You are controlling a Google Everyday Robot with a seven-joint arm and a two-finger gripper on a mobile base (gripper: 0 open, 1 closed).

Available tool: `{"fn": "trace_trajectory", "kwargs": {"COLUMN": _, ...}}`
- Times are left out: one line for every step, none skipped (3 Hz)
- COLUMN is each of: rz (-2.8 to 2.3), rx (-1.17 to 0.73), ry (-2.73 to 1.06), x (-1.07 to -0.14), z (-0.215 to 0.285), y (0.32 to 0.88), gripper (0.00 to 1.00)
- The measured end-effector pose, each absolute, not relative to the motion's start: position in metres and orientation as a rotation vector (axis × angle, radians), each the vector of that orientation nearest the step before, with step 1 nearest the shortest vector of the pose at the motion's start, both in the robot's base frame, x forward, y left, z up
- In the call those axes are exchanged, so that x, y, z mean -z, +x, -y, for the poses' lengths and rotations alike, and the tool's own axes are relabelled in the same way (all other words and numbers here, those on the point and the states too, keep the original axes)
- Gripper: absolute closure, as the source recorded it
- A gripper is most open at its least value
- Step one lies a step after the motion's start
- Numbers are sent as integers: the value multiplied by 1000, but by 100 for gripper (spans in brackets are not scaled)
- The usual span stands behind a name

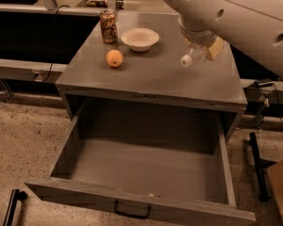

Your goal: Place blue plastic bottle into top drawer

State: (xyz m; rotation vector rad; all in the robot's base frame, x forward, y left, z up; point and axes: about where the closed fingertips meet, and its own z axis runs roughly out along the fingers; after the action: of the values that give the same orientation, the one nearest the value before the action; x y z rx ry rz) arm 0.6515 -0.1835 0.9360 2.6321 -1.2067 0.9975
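Observation:
The blue plastic bottle (pixel 193 56) is a small clear bottle with a white cap pointing to the lower left. My gripper (pixel 201 52) is shut on it and holds it tilted just above the right rear part of the grey cabinet top (pixel 155 76). A tan finger pad (pixel 215 48) shows on the bottle's right side. The top drawer (pixel 141 168) is pulled wide open below and in front of the bottle. Its inside is bare and a small black handle (pixel 132 211) sits on its front panel.
A brown drink can (pixel 108 26), a white bowl (pixel 139 38) and an orange (pixel 114 58) stand on the cabinet top to the left of the bottle. My large white arm (pixel 236 13) fills the upper right. A black stand (pixel 257 166) is on the floor at the right.

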Motion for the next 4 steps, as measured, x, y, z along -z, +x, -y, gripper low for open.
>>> {"fn": "trace_trajectory", "kwargs": {"rz": 1198, "rx": -997, "ry": 2635, "x": -936, "z": 183, "y": 652, "gripper": 100}}
{"fn": "trace_trajectory", "kwargs": {"rz": 1102, "rx": -954, "ry": 2720, "x": -926, "z": 171, "y": 645, "gripper": 100}}
{"fn": "trace_trajectory", "kwargs": {"rz": 871, "rx": -893, "ry": 2939, "x": -911, "z": 143, "y": 605, "gripper": 100}}
{"fn": "trace_trajectory", "kwargs": {"rz": 687, "rx": -899, "ry": 3120, "x": -910, "z": 125, "y": 555, "gripper": 100}}
